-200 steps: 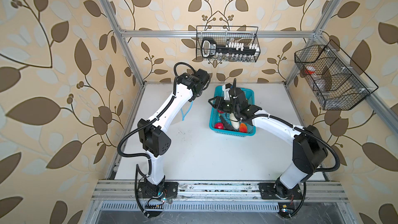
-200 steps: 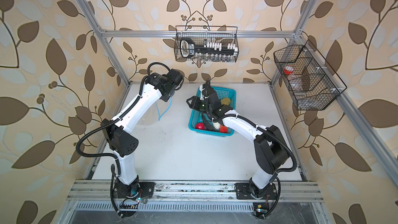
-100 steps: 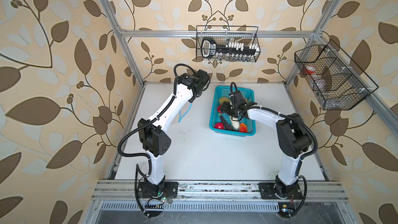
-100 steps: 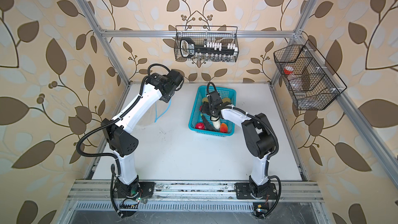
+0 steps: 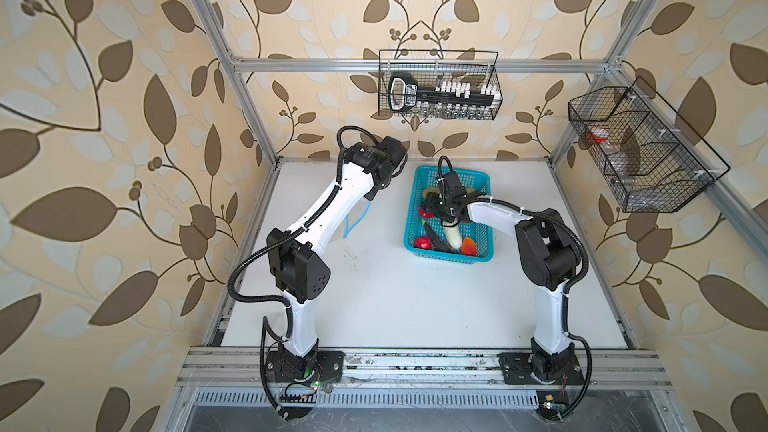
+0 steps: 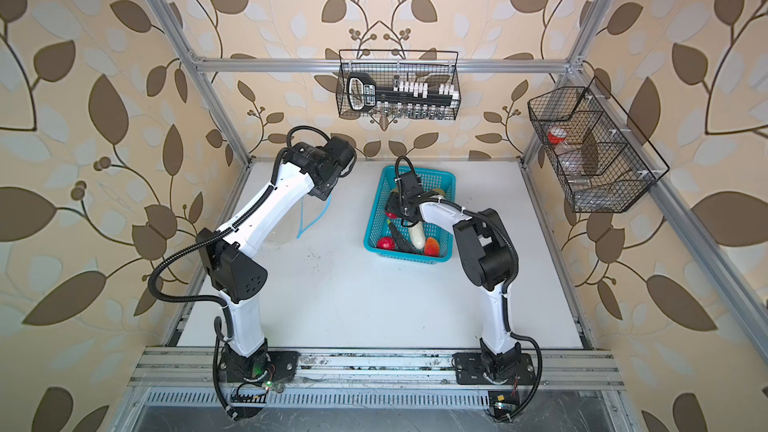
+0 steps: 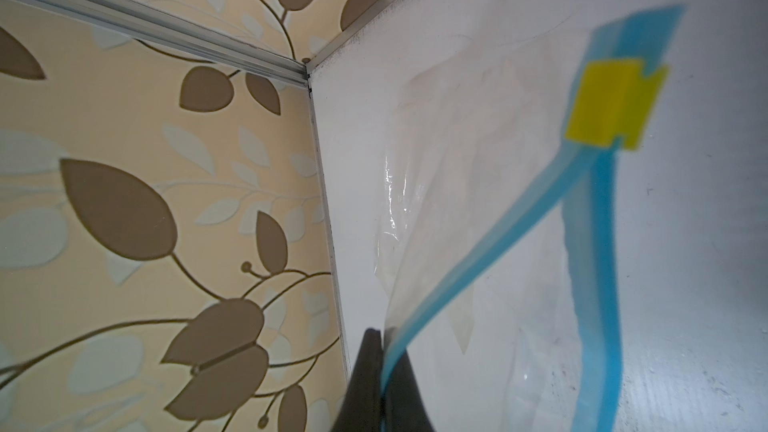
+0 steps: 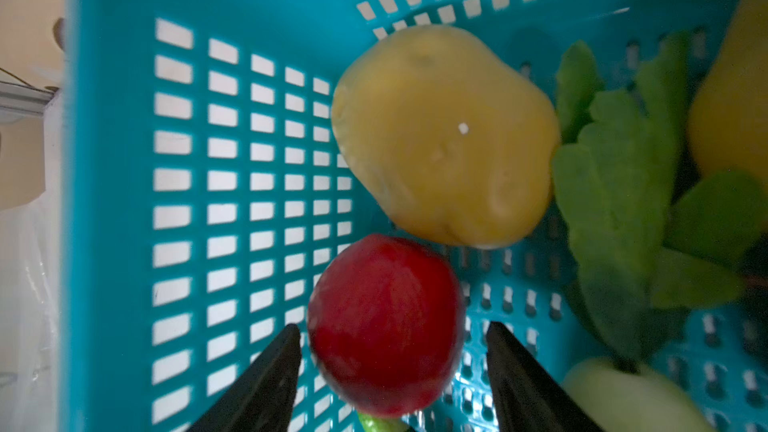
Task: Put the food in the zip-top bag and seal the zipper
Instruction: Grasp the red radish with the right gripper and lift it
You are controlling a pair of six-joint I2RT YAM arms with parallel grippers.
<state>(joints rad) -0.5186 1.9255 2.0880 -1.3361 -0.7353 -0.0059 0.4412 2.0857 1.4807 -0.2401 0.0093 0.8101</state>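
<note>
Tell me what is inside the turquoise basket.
Visible: a tomato, a potato, a leaf, a white radish, an eggplant, a pepper. In both top views the right arm covers the middle of the basket.

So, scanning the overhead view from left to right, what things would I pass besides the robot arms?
Clear zip-top bag → turquoise basket → black wire rack on the right wall.
</note>
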